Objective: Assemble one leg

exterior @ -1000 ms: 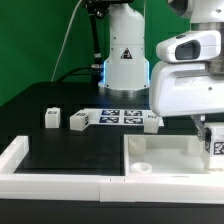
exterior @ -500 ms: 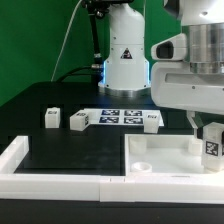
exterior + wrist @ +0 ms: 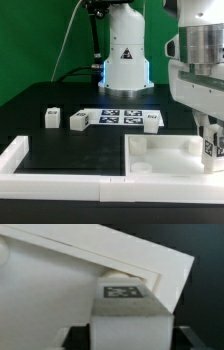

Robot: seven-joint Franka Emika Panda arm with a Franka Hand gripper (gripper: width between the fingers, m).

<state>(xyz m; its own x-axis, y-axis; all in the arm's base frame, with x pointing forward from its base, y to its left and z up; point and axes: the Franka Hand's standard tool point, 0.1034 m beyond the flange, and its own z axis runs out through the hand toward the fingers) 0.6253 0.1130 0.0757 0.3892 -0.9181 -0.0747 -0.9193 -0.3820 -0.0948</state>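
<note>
My gripper is shut on a leg, a white blocky peg with a black-and-white tag. It holds the leg upright at the exterior view's right, over the near right corner of the large white panel. In the wrist view the leg sits between the dark fingers, and its tip is close to the panel's corner edge. I cannot tell whether the tip touches the panel. Three more legs lie on the black table: two at the left and one by the marker board.
The marker board lies at the middle back. A white rail runs along the front left of the table. The robot base stands behind the marker board. The panel has a corner hole at its near left.
My gripper has turned about the upright leg, which has stayed in place at the panel's near right corner. The loose legs have not moved.
</note>
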